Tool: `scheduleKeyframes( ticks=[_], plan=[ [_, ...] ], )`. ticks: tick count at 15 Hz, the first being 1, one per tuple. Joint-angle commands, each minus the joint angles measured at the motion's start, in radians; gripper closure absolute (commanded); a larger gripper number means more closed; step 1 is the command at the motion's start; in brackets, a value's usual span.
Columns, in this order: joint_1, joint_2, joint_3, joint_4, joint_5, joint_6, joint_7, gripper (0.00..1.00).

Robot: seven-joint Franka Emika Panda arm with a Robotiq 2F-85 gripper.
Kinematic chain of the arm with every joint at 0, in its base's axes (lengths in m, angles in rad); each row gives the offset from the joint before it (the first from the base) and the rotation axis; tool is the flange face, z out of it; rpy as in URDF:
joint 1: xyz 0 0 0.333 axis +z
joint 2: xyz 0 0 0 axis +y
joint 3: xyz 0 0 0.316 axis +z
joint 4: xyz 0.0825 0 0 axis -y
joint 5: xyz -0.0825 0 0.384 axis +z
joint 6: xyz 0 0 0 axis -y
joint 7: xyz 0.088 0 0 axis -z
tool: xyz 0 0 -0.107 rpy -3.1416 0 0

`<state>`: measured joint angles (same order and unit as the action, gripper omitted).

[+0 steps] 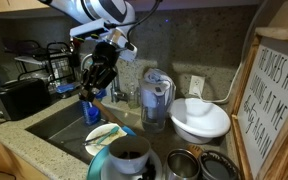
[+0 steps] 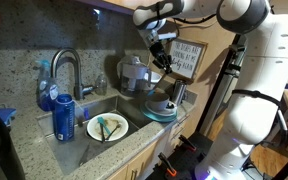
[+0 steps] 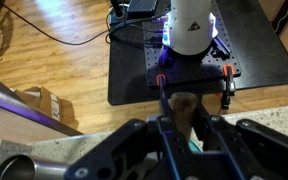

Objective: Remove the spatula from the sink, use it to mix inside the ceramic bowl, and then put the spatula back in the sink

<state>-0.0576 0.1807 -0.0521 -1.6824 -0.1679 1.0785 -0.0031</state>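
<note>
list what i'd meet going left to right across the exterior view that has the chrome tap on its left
tall blue bottle → round white plate → clear plastic water pitcher → pale-rimmed ceramic bowl → framed lettered sign

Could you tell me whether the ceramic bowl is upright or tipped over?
Upright. The ceramic bowl stands with its rim level and opening upward; its dark inside shows from above.

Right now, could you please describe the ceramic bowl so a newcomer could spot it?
Start at the sink in the granite counter; the ceramic bowl stands on the counter beside it. Its pale rim and dark inside set it apart from the larger white bowl and the metal cups.
</note>
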Motion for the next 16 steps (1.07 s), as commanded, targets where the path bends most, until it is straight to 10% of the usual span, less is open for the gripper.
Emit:
scheduleKeyframes(
  ticks=[1,16],
  plan=[
    [0.026,0.044,0.033,0.106,-0.023,0.072,-0.070,0.90],
    [0.047,0.104,0.095,0.111,0.114,0.396,-0.259,0.90]
  ],
)
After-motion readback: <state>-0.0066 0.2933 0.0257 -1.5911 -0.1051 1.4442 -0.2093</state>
